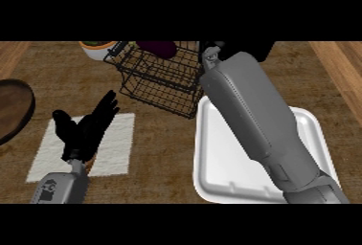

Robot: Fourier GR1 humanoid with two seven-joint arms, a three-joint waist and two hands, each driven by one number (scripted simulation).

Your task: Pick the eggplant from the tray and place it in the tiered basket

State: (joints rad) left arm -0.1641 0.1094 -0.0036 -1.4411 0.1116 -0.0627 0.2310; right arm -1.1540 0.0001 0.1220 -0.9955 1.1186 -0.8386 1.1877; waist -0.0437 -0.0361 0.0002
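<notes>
Atop tiered basket, eggplant lengthwise left-right

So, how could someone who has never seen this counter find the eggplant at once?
Start at the white tray at lower right, then look up to the black wire tiered basket behind it. The eggplant lies in the basket's top part, the only dark purple thing there, left of the right forearm.

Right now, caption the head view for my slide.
Right arm reaches over the tray to the basket holding the eggplant; left hand rests open.
</notes>
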